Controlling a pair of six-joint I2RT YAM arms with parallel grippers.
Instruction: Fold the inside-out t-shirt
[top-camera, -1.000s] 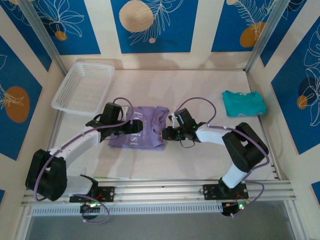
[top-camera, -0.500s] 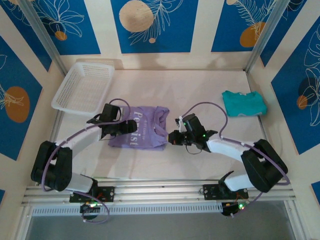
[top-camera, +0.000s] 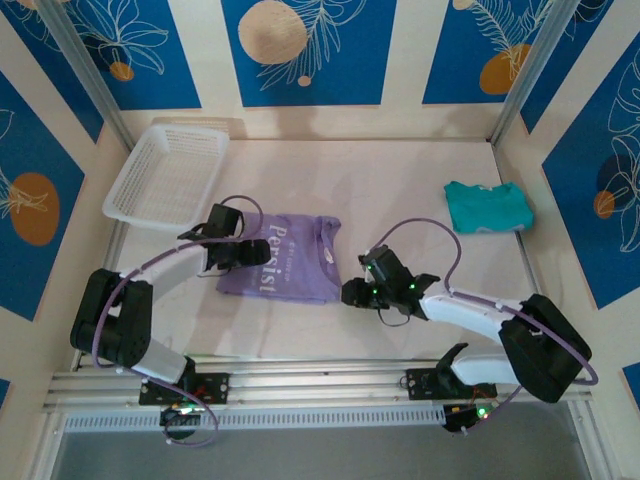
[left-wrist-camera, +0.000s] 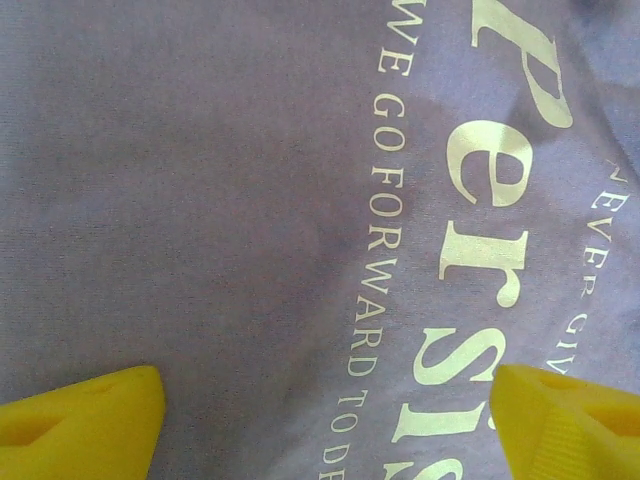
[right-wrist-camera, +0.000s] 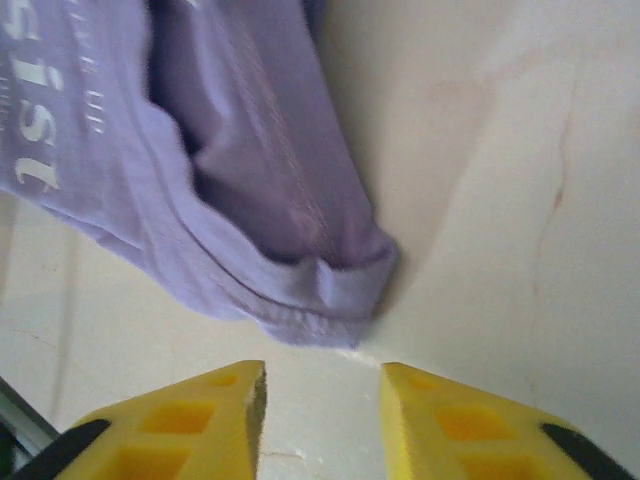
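Pulling back toward the near edge since a sec ago, the right gripper (top-camera: 352, 292) is now hanging just off the t-shirt (top-camera: 285, 258), at its near-right corner, jaws apart w/ nothing between (bunched hem lying just ahead of them). The left gripper (top-camera: 228, 250) is hovering wide open over the print (left-wrist-camera: 480, 200). The t-shirt is lying mid-table (top-camera: 400, 180), folded to a rectangle. Folding is looking nearly done; the next move prob. needs regripping that corner and flattening it.

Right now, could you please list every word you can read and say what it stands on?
"Persist": large pale letters on the lavender t-shirt.
"WE GO FORWARD TO DE": small line beside it, cut off at the picture edge.
"NEVER GIV": small line on the other side, also cut off.
No other text is readable, except "UP" at the end of that last line.
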